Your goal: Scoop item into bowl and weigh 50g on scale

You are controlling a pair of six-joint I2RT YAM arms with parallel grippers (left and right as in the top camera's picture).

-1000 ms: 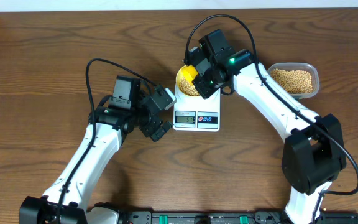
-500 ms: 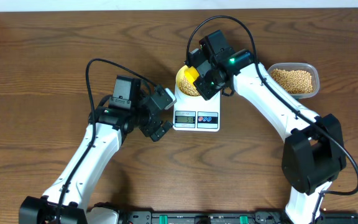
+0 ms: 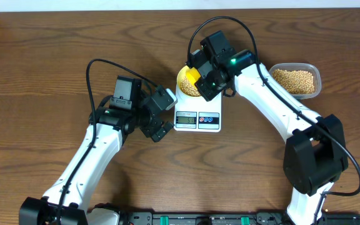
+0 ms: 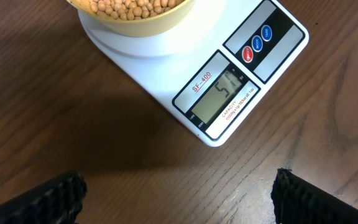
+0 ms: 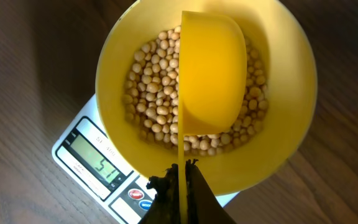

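Your right gripper [image 5: 182, 177], clamped on scoop [image 5: 213, 68], is holding it over bowl [image 5: 114, 68] of beans [image 5: 151, 93] on scale [image 4: 166, 74]. Display [image 4: 219, 99] is showing 51: you're barely over target. Left gripper [image 4: 179, 199], gaping and empty, is hovering beside scale.

Left claw [image 3: 165, 115]: bare tabletop [image 4: 135, 155] between spread fingers [image 4: 48, 199], scale [image 4: 166, 68] just ahead. Right claw [image 5: 180, 186]: scoop [image 5: 213, 74] covers half the bowl [image 5: 291, 93] below; container [image 3: 318, 87] well aside.

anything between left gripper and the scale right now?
Nothing: only bare wood table between the open left gripper and the scale. The left wrist view shows it, and the overhead view agrees.
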